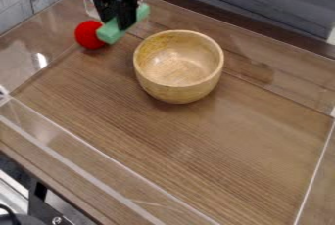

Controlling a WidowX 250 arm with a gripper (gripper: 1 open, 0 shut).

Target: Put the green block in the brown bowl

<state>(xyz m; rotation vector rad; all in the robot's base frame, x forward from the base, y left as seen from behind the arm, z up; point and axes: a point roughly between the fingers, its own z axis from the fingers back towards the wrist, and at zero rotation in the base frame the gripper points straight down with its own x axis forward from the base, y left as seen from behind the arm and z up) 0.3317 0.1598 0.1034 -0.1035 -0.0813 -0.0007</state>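
Note:
My gripper (119, 16) hangs over the back left of the table, pointing down and shut on the green block (120, 25). The block is off the wood, tilted, with one end near the red ball and the other sticking up to the right. The brown bowl (179, 66) sits on the table to the right of and nearer the camera than the gripper; nothing lies inside it. Gripper and block are left of the bowl's rim, not over it.
A red ball (89, 35) rests on the table just left of the lifted block. A clear acrylic wall (26, 33) borders the wooden table (197, 151) on the left and front.

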